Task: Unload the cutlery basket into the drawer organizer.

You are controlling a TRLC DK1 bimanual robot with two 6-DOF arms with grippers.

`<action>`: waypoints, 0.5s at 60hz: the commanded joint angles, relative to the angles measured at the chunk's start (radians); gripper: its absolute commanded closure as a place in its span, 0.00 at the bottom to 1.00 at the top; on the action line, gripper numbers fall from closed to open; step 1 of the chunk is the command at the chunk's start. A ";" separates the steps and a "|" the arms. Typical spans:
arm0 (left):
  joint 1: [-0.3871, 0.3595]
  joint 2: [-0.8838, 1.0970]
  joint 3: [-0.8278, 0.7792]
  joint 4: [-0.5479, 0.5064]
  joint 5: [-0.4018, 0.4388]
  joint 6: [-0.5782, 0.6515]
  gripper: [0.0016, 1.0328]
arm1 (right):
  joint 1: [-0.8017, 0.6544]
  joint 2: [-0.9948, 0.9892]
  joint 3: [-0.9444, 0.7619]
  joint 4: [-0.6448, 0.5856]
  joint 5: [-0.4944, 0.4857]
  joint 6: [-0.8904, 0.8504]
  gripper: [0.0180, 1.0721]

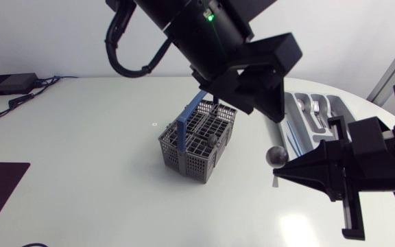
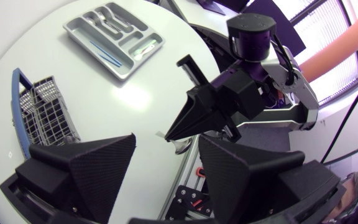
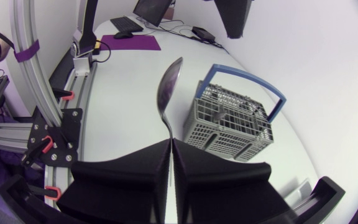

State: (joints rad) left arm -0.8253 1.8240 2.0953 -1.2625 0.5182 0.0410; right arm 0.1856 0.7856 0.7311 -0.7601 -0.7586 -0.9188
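Left arm: bulky matte black housing; black cable loops off at 9 o'clock, 1 green LED lit. Right arm: silver-grey link, black cylindrical joint. Left gripper, right gripper: 2 broad black wedge fingers each.

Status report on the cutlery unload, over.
Left gripper open, empty, raised. Right gripper shut on spoon, short of organizer. Nothing seen blocking.

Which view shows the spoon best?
The right wrist view: the spoon stands nearly whole ahead of the right gripper, its handle clamped between the fingers. The head view shows only the bowl and the handle's end, at the gripper's tip. The left wrist view barely shows it.
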 commanded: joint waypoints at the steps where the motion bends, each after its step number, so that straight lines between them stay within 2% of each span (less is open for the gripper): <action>1: 0.022 0.040 0.040 -0.002 -0.032 -0.052 0.04 | -0.090 0.003 -0.029 -0.012 0.004 -0.078 0.94; 17: 0.022 0.093 0.055 -0.014 -0.247 -0.104 0.04 | -0.406 0.041 -0.118 0.058 -0.007 -0.324 0.94; 30: 0.020 0.124 0.012 0.006 -0.331 -0.133 0.05 | -0.617 0.142 -0.164 0.185 -0.041 -0.457 0.94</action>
State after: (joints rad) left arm -0.8017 1.9293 2.1197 -1.2613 0.2016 -0.0608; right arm -0.3752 0.8818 0.6003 -0.5991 -0.7841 -1.2926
